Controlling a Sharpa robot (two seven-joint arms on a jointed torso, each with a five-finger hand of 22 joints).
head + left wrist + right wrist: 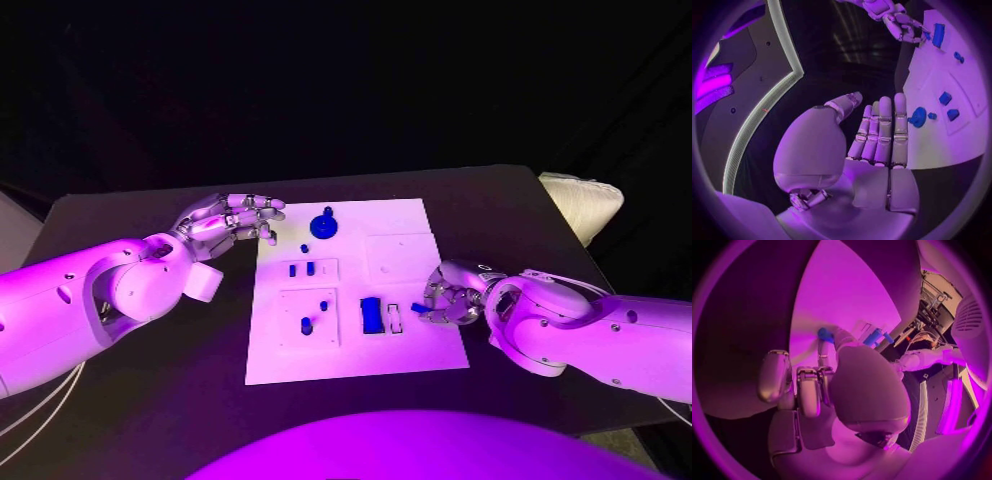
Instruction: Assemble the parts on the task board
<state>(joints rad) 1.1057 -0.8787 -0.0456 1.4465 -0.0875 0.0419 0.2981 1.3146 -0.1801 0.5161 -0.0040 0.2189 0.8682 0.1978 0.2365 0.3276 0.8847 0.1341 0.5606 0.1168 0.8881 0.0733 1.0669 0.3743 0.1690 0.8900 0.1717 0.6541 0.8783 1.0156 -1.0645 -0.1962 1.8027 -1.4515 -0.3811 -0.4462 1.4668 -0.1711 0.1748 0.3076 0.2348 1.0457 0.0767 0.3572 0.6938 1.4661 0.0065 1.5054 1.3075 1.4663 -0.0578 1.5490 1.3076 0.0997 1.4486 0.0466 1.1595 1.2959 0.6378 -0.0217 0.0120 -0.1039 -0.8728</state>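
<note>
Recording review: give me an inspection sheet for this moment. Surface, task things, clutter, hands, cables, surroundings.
Surface: black table, dark.
Task things: white task board in the middle; round blue part at its far end, long blue part near the right hand, small blue parts between.
Clutter: nothing seen.
Hands: left hand at the board's far left corner, holding nothing; right hand pinches a small blue part at the board's right edge.
Cables: pale cables under the left arm.
Surroundings: pale ribbed object beyond the table's right edge.

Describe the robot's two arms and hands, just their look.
Both arms are smooth, rounded white shells with bulbous joint housings. The left arm has small dark holes in its casing and thin pale cables hanging beneath it. Each ends in a silver metallic hand, left hand and right hand, with segmented fingers and a smooth domed thumb base.
</note>
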